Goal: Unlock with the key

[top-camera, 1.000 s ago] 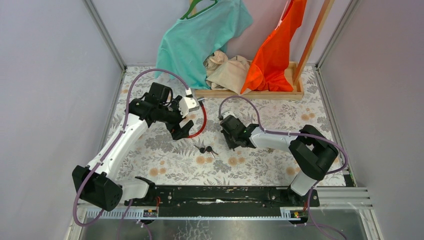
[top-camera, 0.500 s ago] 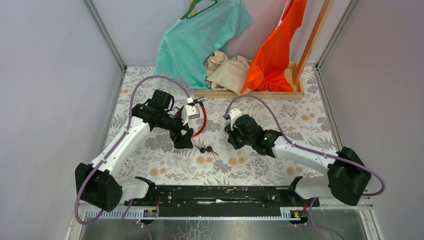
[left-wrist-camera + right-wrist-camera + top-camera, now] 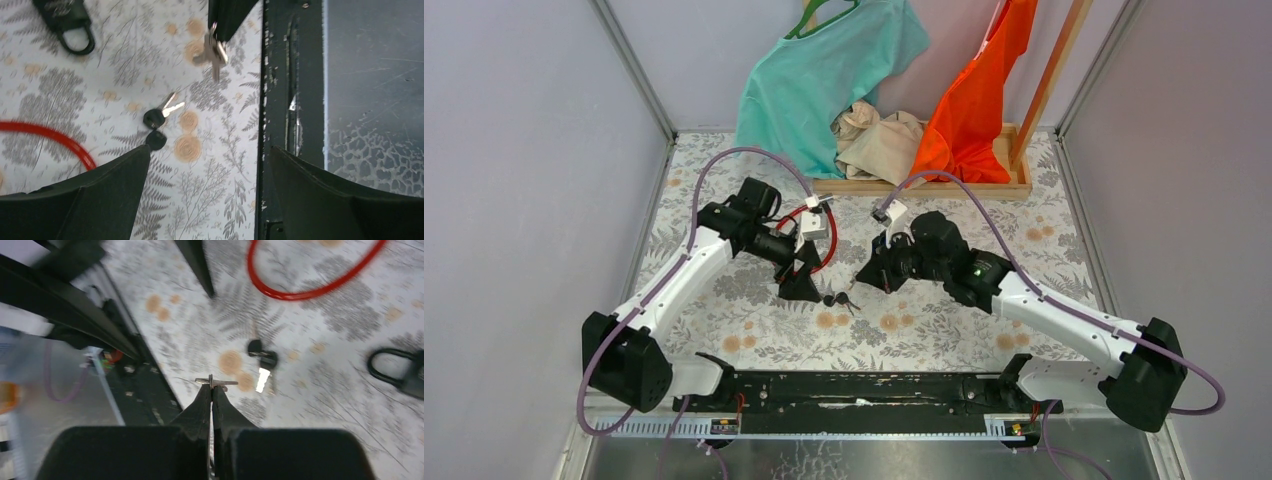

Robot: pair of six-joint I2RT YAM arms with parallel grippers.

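My right gripper (image 3: pixel 212 384) is shut on a small silver key (image 3: pixel 216 382) and holds it above the table. It shows in the top view (image 3: pixel 867 276), and in the left wrist view the silver key (image 3: pixel 214 52) hangs from its fingertips (image 3: pixel 227 20). Two black-headed keys (image 3: pixel 836 299) lie on the floral table between the grippers (image 3: pixel 155 125) (image 3: pixel 262 360). A black padlock (image 3: pixel 67 22) lies on the table (image 3: pixel 402 374); in the top view my right arm hides it. My left gripper (image 3: pixel 804 288) is open and empty just left of the black-headed keys (image 3: pixel 209 150).
A red cable loop (image 3: pixel 828 238) (image 3: pixel 310 287) lies behind the left gripper (image 3: pixel 55 137). A wooden tray (image 3: pixel 924 186) with teal, beige and orange clothes stands at the back. The black base rail (image 3: pixel 874 385) runs along the near edge.
My right gripper has risen well up from the table and left, toward the black-headed keys. My left gripper has moved at about the same height to just beside those keys.
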